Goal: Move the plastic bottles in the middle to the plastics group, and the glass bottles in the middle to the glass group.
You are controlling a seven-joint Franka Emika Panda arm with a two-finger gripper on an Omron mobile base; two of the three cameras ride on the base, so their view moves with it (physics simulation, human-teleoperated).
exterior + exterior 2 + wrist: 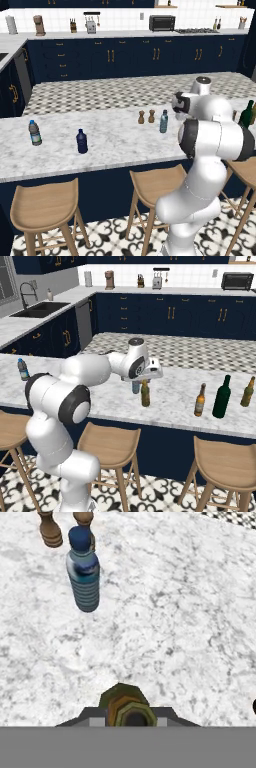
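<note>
**Gripping an amber bottle by the neck, green bottle is off to the right**

Looking at the right base view, the gripper (145, 377) sits centre frame, clamped shut on the neck of an amber bottle (145, 396) that stands upright on the marble counter (175, 391). In the hand view you see the bottle mouth (131, 712) right between the fingertips at the bottom, so the grip is top-down along the bottle's long axis.

What matters for the next move: the tall green bottle (221, 397) stands well to the right in that frame, with a second amber bottle (200, 400) just left of it and a third (248, 392) just right of it. So I'd guess the carry goes sideways to the right, and it'll need to land without knocking those.

The pale-blue bottle (84, 572) stands upper left in the hand view, near two wooden shakers (50, 529). Its group, the clear labelled bottle (34, 133) and the navy bottle (82, 141), sits at the left of the left base view, well apart from the arm.
</note>
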